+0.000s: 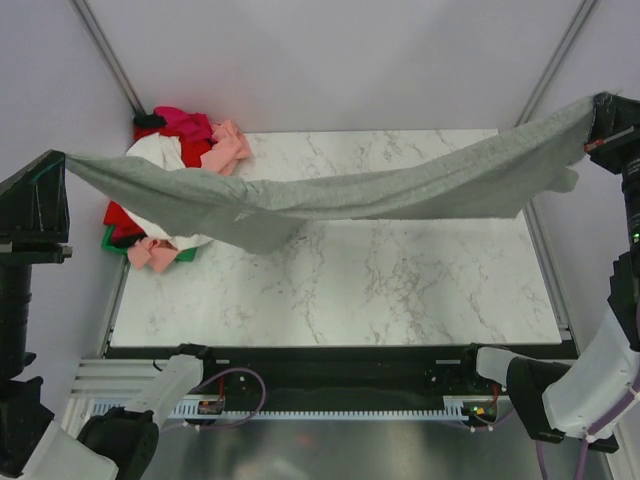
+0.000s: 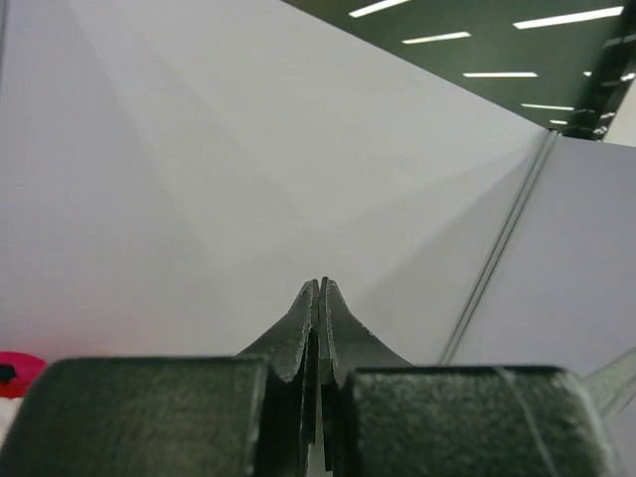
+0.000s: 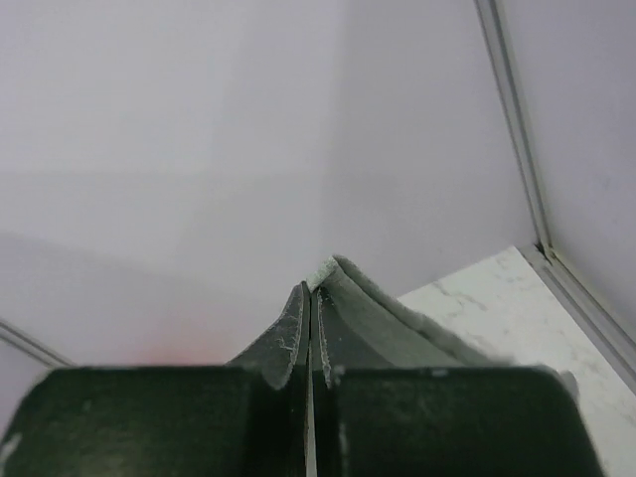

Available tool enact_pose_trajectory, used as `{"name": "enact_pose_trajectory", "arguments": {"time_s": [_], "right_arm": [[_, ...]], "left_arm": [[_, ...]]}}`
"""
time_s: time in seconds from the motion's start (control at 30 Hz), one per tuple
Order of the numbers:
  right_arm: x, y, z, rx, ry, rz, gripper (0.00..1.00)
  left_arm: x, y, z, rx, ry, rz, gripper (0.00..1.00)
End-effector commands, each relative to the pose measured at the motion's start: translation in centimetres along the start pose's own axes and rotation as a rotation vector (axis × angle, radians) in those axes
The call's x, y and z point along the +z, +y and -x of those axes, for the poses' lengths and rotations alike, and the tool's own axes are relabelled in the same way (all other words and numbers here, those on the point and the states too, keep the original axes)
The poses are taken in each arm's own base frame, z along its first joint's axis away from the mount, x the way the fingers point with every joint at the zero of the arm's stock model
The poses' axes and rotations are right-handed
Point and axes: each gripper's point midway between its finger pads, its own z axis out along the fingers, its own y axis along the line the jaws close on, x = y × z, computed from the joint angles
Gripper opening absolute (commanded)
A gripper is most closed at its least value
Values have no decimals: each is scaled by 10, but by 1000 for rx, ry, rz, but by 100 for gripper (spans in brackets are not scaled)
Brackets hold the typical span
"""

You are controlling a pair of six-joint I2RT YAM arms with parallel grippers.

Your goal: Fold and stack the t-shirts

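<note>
The grey t-shirt (image 1: 330, 195) hangs stretched above the surface (image 1: 400, 300), the left fingers (image 2: 296, 343) and right fingers (image 3: 288, 343) each clenched on an end. Its left part crosses in front of the other t-shirts (image 1: 180, 150) heaped at the far left corner, and could snag them when lowered.

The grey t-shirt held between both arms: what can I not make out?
- Top view: the grey t-shirt covers the middle of the pile of shirts; their number is unclear.
- Left wrist view: left fingers hide the pinched cloth.
- Right wrist view: only a cloth edge shows beyond right fingers.
</note>
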Motion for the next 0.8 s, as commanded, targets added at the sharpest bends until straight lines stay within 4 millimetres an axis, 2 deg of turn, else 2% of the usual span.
{"name": "enact_pose_trajectory", "arguments": {"time_s": [0.0,0.03,0.07,0.1,0.13,0.17,0.2,0.23,0.27,0.3,0.33,0.37,0.4,0.43,0.47,0.5,0.57,0.63,0.67,0.7,0.73,0.77], "right_arm": [[50,-4,-59,46,242,8,0],[59,4,-60,57,240,59,0],[76,1,-81,74,315,63,0],[75,7,-71,75,302,73,0],[70,-10,-83,82,358,-19,0],[70,-14,-76,75,323,-45,0],[78,-27,-88,67,340,-89,0],[90,-12,-70,59,242,1,0],[101,-18,-80,58,274,7,0],[86,-2,-40,44,180,43,0],[77,-25,-38,43,190,-76,0],[66,-27,-18,43,110,-117,0],[55,-35,-11,35,73,-168,0],[58,-21,18,22,-63,-102,0],[37,-17,27,27,-109,-99,0],[29,-10,38,22,-137,-78,0],[40,-12,23,53,-81,-80,0],[24,-11,25,48,-84,-84,0],[-12,-3,46,49,-170,-64,0],[-11,-15,36,48,-164,-104,0],[-34,-6,58,53,-266,-69,0],[-55,-6,67,42,-303,-76,0]], "left_arm": [[27,-8,-12,38,35,-72,2],[34,-9,-21,34,64,-86,2],[40,-2,-30,30,92,-60,2],[37,-2,-17,17,65,-35,2],[44,5,-20,17,81,1,2],[44,2,-10,30,49,-3,2],[44,1,3,65,4,-10,2],[56,7,3,76,-4,20,2],[61,14,11,60,-33,61,2],[49,10,35,41,-91,54,2],[51,6,40,14,-104,35,2],[38,-11,55,-21,-137,-66,2],[43,-20,57,-29,-171,-123,2],[38,-27,63,-29,-201,-169,2],[23,-30,74,-20,-240,-190,2],[31,-22,67,1,-238,-151,2],[34,-12,71,-17,-248,-102,2],[25,-27,96,-37,-312,-192,2],[17,-39,107,-35,-344,-263,2],[8,-43,121,-25,-387,-287,2],[3,-45,130,-15,-417,-300,2],[-4,-47,141,-13,-457,-316,2]]}}
